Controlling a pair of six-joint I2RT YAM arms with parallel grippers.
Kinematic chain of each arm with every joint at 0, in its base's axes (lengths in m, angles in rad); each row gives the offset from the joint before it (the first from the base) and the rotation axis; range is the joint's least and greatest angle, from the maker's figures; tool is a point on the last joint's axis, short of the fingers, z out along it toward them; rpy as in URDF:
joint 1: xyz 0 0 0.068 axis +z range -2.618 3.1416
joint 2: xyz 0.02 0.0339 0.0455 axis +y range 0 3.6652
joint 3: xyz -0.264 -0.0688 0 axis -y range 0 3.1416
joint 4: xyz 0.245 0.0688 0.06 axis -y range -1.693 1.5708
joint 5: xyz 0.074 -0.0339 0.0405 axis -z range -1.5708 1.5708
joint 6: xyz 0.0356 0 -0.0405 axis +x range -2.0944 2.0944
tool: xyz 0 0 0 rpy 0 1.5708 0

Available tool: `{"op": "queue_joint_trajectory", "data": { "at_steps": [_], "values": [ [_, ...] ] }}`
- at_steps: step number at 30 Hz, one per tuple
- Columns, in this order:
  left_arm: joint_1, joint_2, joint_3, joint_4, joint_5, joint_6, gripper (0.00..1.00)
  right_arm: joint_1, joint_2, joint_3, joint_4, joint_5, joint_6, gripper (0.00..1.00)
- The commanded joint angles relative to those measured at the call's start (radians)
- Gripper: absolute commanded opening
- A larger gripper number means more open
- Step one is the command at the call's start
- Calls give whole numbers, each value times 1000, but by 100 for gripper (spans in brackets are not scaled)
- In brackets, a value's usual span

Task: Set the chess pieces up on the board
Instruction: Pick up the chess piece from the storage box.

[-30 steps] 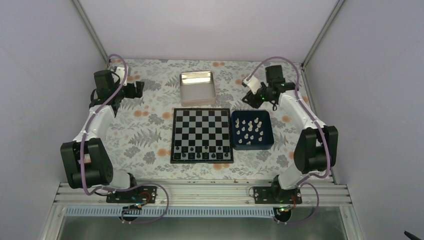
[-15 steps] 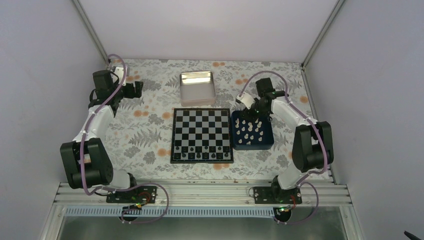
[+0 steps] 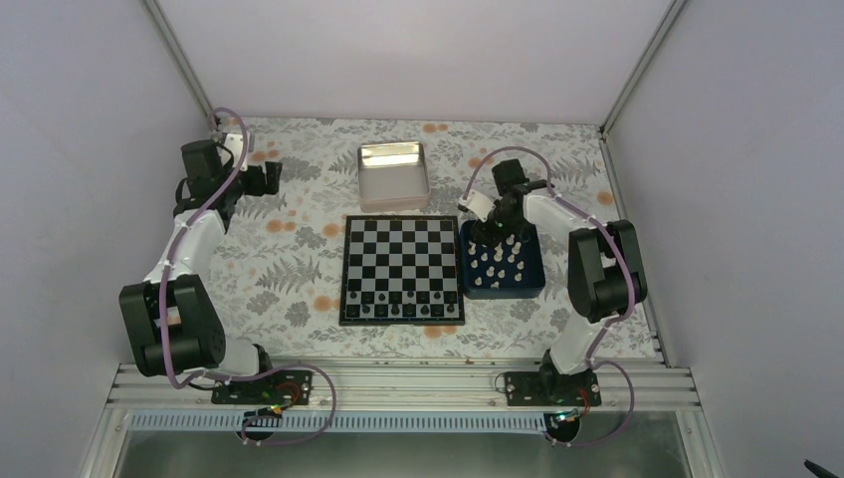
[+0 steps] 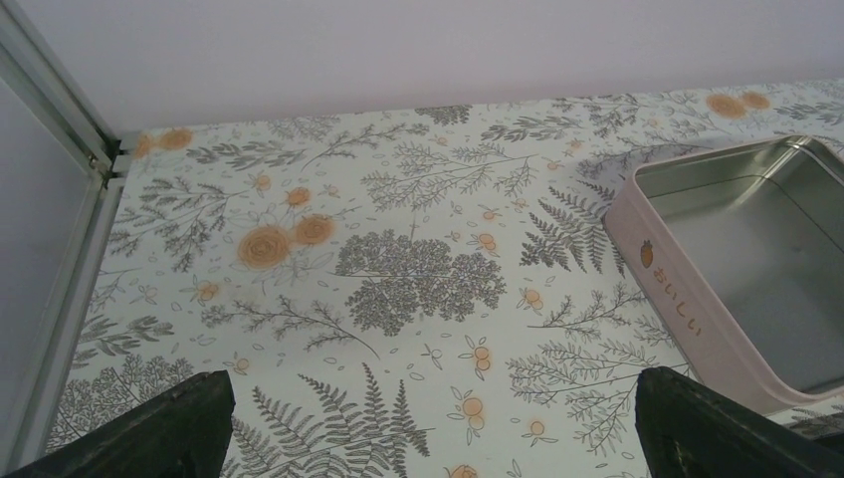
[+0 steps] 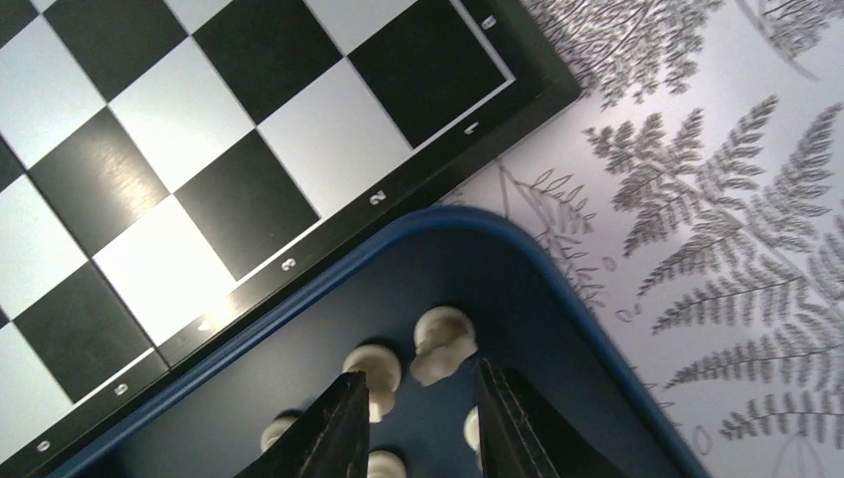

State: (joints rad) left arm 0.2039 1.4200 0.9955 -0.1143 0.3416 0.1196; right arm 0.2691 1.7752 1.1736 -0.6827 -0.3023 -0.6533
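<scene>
1. Top external: the board lies mid-table, with dark pieces along its near row.
2. The cream chess pieces stand in a blue tray just beside the board's right edge.
3. The right gripper hangs over the tray's far left corner. Its fingers are a narrow gap apart and clamp nothing, and one piece sits just past the tips.
4. The left gripper hangs at far left above the cloth, jaws spread wide and empty, near a tin.
</scene>
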Motion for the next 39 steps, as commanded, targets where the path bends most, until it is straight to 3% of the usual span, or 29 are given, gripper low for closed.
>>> {"op": "queue_joint_trajectory", "data": {
  "at_steps": [1,33,36,39],
  "values": [
    [13,-7,5,7,4,1,100,7,16,42,30,23,1,30],
    [42,-3,-3,14,34,2,100,17,71,47,12,15,9,31],
    [42,-3,-3,12,37,2,100,16,70,43,15,20,10,29],
    [42,-1,-3,12,43,4,100,16,75,41,20,24,12,19]
  ]
}}
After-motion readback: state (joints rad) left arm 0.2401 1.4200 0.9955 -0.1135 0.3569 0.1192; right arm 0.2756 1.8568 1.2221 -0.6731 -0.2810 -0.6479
